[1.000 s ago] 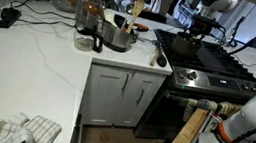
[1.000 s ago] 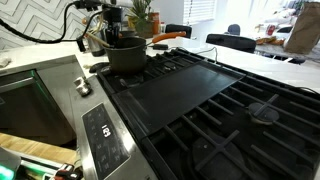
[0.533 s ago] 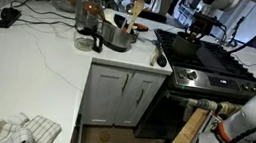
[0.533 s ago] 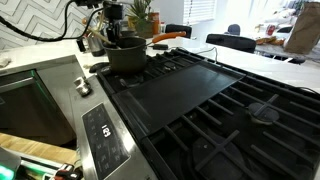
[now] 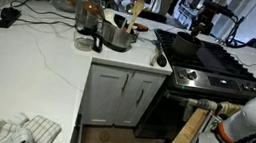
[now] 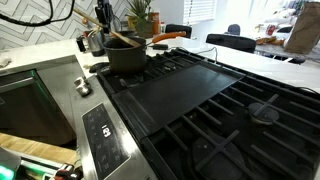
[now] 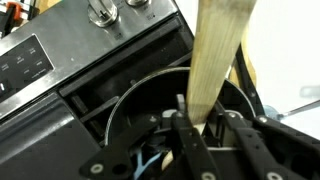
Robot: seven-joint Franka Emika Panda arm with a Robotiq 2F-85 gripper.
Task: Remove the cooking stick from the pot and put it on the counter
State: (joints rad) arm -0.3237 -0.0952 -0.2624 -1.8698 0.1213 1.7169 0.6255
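The small dark pot stands on the front of the black stove, and also shows in an exterior view. My gripper is above it, shut on the pale tan cooking stick. The stick slants down with its lower end still at the pot's mouth. In the wrist view the stick runs up between my fingers, with the pot's rim curving below. In an exterior view my gripper hangs over the pot. The white counter lies beside the stove.
A shiny steel pot with upright wooden utensils and a glass jug stand on the counter. A dark-headed spoon lies near the stove's edge. A cloth lies at the counter's front. The black stove top spreads out beside the pot.
My gripper has risen from the pot and drawn the cooking stick up with it. The stick now slants out of the pot's mouth.
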